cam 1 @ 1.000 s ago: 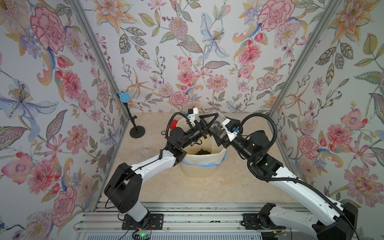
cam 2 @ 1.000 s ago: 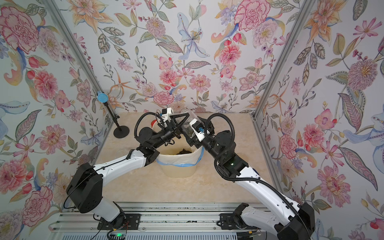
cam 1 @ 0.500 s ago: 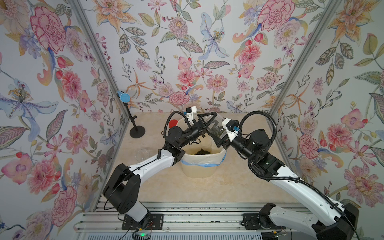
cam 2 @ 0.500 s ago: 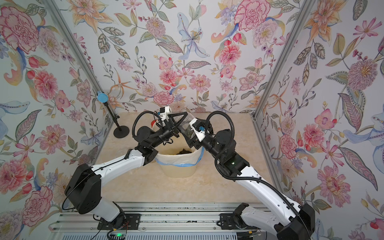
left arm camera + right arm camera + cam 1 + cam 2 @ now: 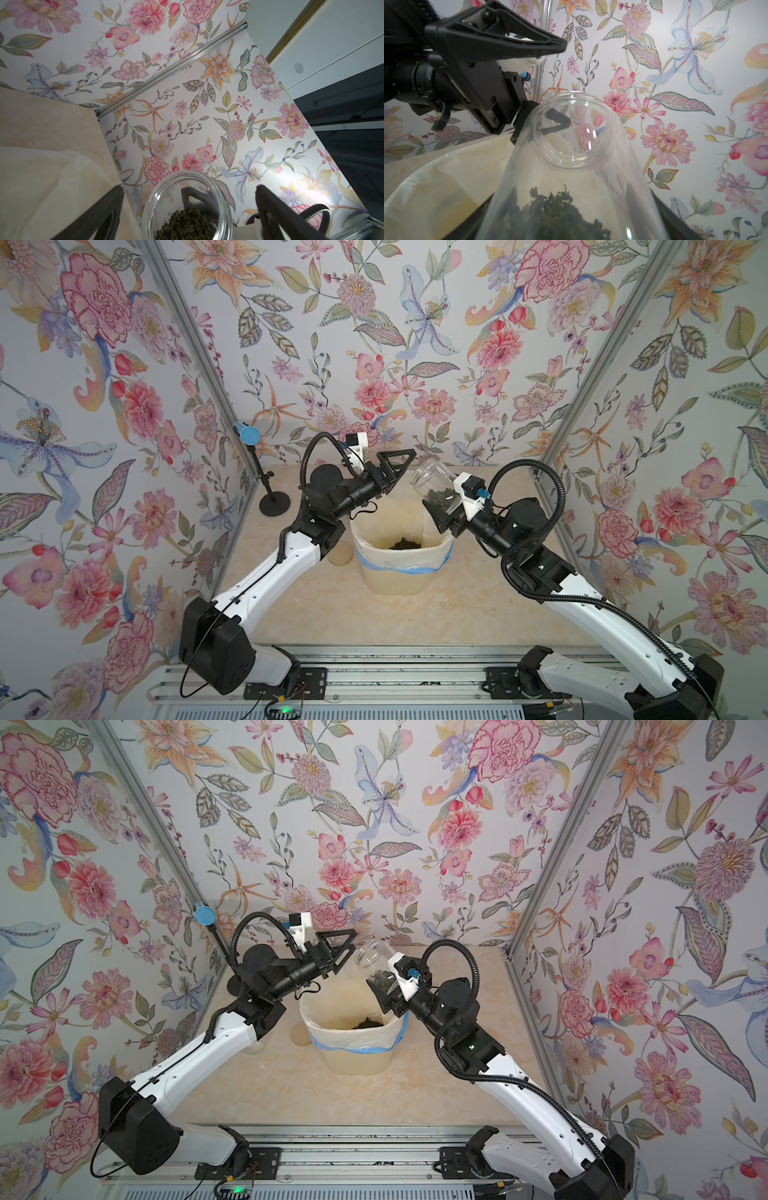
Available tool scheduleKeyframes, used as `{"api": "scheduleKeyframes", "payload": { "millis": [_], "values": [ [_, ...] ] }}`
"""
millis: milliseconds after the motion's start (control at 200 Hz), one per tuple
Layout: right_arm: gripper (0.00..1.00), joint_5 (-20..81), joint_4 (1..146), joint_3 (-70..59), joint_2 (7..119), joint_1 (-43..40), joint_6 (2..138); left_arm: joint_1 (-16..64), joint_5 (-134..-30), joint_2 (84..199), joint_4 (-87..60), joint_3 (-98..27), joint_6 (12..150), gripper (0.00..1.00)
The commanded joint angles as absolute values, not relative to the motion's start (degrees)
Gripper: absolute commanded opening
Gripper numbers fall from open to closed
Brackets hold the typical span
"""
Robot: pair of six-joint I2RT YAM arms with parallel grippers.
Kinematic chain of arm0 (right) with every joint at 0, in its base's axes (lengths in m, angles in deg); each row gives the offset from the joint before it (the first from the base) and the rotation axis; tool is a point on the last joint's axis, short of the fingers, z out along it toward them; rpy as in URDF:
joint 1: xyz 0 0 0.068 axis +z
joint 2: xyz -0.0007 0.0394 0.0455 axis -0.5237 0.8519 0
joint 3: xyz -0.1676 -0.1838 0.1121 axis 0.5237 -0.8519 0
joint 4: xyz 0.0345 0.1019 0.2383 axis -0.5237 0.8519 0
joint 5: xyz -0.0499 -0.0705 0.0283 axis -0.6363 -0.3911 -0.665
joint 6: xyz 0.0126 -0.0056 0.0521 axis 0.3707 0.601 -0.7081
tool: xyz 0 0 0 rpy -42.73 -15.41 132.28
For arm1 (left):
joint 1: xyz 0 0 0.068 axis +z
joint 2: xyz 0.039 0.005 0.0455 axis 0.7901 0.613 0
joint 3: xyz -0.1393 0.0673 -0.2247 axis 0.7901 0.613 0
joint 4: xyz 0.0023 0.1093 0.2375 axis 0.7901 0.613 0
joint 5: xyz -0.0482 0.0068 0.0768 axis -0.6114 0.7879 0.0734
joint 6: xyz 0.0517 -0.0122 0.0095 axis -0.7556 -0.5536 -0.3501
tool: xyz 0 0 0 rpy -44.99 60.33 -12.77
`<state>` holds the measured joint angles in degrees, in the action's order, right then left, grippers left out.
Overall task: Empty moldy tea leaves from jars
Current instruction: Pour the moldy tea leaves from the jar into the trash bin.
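R end effector [image 5: 444, 501] gripped the lidless jar [image 5: 430, 477] by its base over the bin [image 5: 395, 580] edge, long axis tilted w/ mouth up toward the wide-open, empty L end effector [image 5: 404, 467] just beside it; tea leaves [image 5: 439, 497] sat at the base.

Bin [image 5: 399, 583] fills table [image 5: 374, 622] centre; bare tabletop free in front; lid [image 5: 340, 553] just beside bin on left-arm side; stand [image 5: 274, 504] in far corner there; tilted jar [image 5: 432, 481] and wide-spread left gripper [image 5: 403, 468] crowd air above bin's far rim.
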<state>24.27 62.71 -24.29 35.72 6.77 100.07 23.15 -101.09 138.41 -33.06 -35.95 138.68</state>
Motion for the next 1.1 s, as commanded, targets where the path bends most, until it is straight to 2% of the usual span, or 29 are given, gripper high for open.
{"api": "scheduleKeyframes", "payload": {
  "millis": [0,260,405,731,1096],
  "values": [
    [0.45,26.1,62.1,-20.3,33.2,6.5,97.8,26.4,-97.4,134.7,-19.8,-40.8,124.9,1.0],
    [0.44,28.7,74.6,-13.1,36.0,6.4,94.7,28.6,-86.1,131.4,2.1,-51.4,99.8,1.0],
    [0.44,31.5,84.0,-6.3,41.1,6.1,91.9,28.6,-80.4,127.6,5.5,-48.3,89.9,1.0],
    [0.43,35.8,102.9,4.3,52.8,6.2,84.3,30.7,-78.6,120.2,1.8,-35.1,86.6,1.0],
    [0.42,31.2,121.3,19.5,66.3,9.6,81.9,35.8,-83.2,116.6,1.1,-29.5,85.3,1.0]
  ]
}}
